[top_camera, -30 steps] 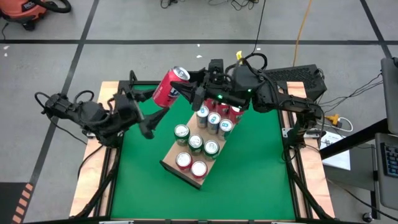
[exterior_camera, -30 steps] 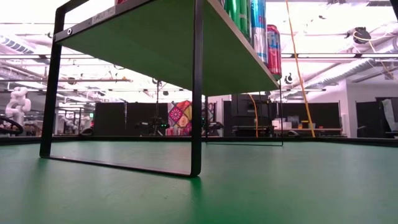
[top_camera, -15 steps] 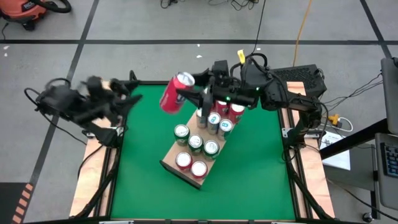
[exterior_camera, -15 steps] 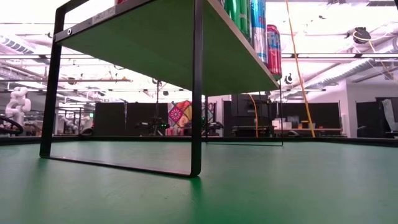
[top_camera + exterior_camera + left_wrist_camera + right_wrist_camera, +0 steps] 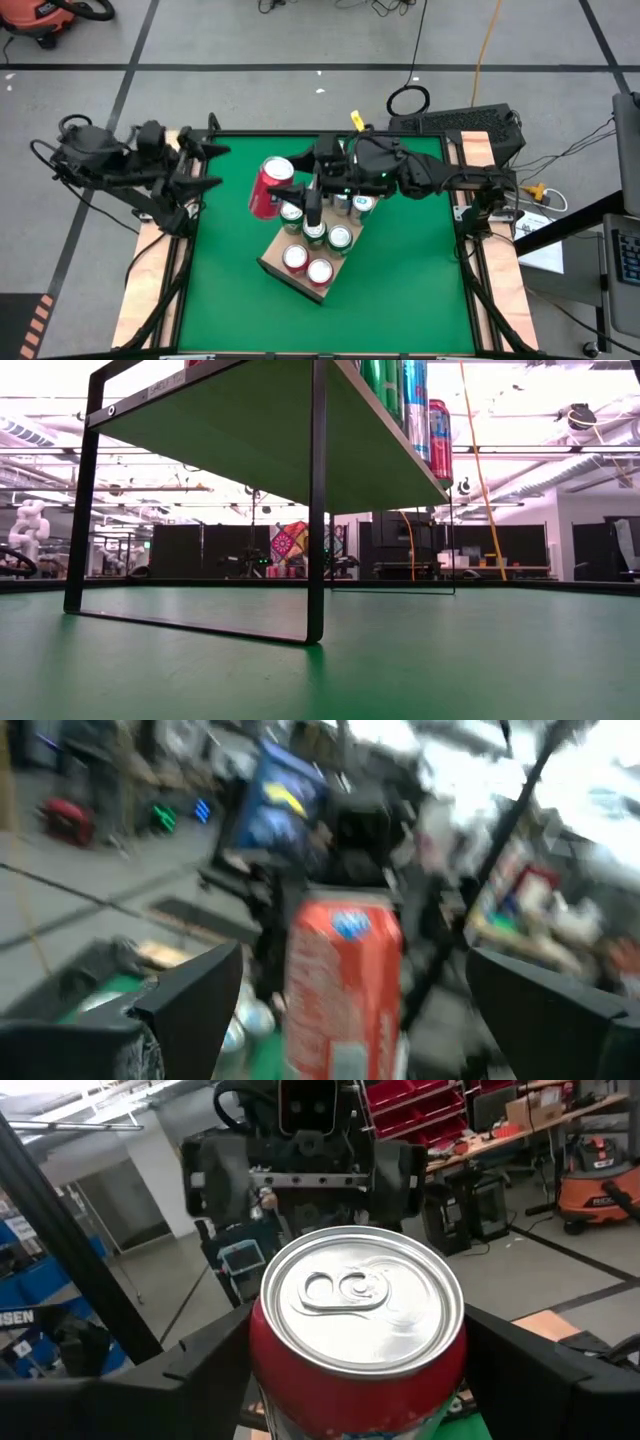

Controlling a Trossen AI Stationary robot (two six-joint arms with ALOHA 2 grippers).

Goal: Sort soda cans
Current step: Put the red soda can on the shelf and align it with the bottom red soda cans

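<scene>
Red can (image 5: 270,186) clamped in right gripper (image 5: 305,190) jaws

Right tool (image 5: 300,200) with the red can (image 5: 268,187) clamped between its fingers: has travelled from over the far edge of the counter (image 5: 400,290) down and inward, now hanging above the far-left part of the wooden board (image 5: 285,272). Can tilted less steeply than before. Left tool (image 5: 205,170): pulled back off the green surface to the counter's far-left corner, fingers spread.
</scene>
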